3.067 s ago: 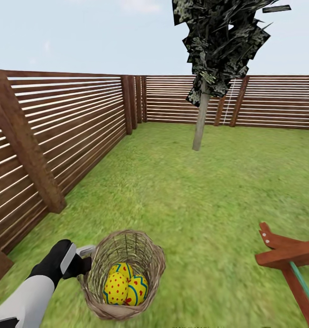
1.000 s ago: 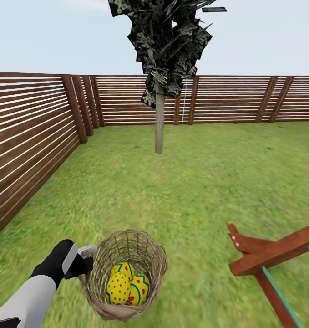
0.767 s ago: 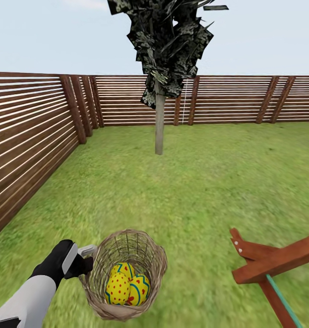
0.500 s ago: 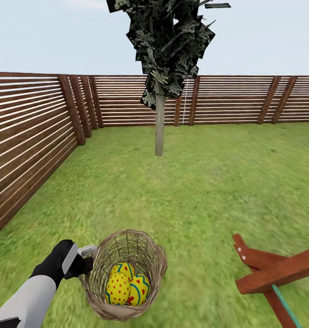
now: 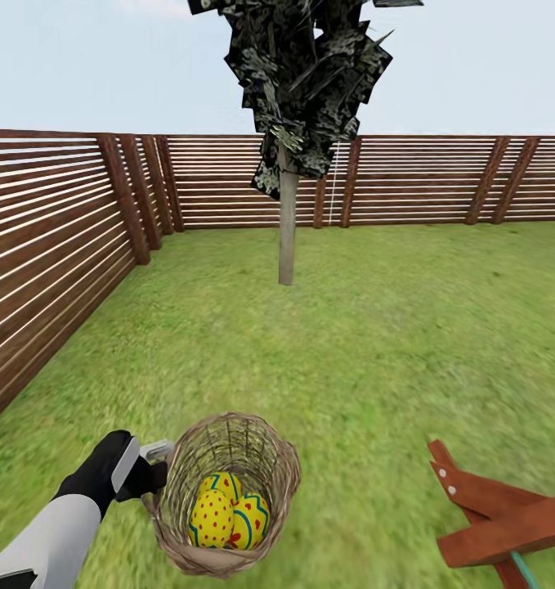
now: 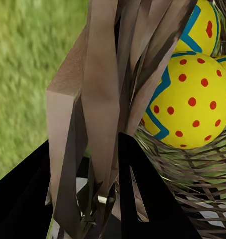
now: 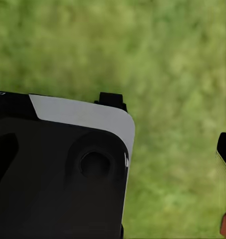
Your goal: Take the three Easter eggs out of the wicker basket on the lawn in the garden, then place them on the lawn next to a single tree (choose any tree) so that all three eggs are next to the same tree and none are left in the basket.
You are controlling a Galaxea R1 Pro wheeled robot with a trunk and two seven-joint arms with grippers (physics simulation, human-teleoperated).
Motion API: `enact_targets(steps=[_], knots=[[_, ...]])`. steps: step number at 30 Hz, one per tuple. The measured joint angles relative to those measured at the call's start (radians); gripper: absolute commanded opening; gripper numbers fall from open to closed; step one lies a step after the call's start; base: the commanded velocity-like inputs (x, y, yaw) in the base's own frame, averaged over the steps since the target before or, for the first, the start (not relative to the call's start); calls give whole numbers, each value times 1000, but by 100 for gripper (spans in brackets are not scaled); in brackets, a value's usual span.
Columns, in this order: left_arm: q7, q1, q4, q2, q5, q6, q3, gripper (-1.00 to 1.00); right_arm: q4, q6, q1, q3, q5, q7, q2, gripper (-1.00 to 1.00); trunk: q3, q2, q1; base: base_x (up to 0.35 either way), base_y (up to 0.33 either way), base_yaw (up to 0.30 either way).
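Note:
The wicker basket (image 5: 228,458) hangs at the lower left of the head view, above the lawn (image 5: 367,352). My left gripper (image 5: 152,468) is shut on its rim at the left side. Three Easter eggs, yellow with blue zigzags and red dots, lie inside: one egg (image 5: 211,518) in front, a second egg (image 5: 250,520) at its right, a third egg (image 5: 221,483) behind. The left wrist view has the basket's weave (image 6: 105,99) close up, with an egg (image 6: 192,102) behind it. The tree (image 5: 287,225), pale-trunked, stands straight ahead. A dark tip (image 7: 225,149) shows over grass in the right wrist view.
A brown slat fence (image 5: 56,245) runs along the left and across the back (image 5: 424,180). A red-brown playset beam (image 5: 494,515) juts in at the lower right. Open grass lies between me and the tree. A black and white robot part (image 7: 58,169) covers part of the right wrist view.
The whole view first swung right to left, then closed in on the tree, whose trunk base sits lower now. The playset beam slid down and right. Basket, eggs and left arm kept their place.

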Motion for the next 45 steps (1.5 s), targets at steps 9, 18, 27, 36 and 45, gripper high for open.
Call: enact_targets(steps=[9, 18, 27, 36, 45], knots=[[0, 0, 2, 0, 0, -2, 0, -100, 0, -1, 0, 0, 0, 0, 0, 100, 0, 0, 0, 321, 0, 0], [0, 0, 3, 0, -1, -2, 0, -100, 0, -1, 0, 0, 0, 0, 0, 100, 0, 0, 0, 321, 0, 0], [0, 0, 4, 0, 0, -3, 0, -100, 0, -1, 0, 0, 0, -1, 0, 100, 0, 0, 0, 322, 0, 0], [0, 0, 4, 0, 0, -3, 0, -100, 0, -1, 0, 0, 0, 0, 0, 100, 0, 0, 0, 322, 0, 0], [0, 0, 4, 0, 0, -4, 0, -100, 1, 3, 0, 1, -3, 0, 1, 100, 0, 0, 0, 322, 0, 0]])
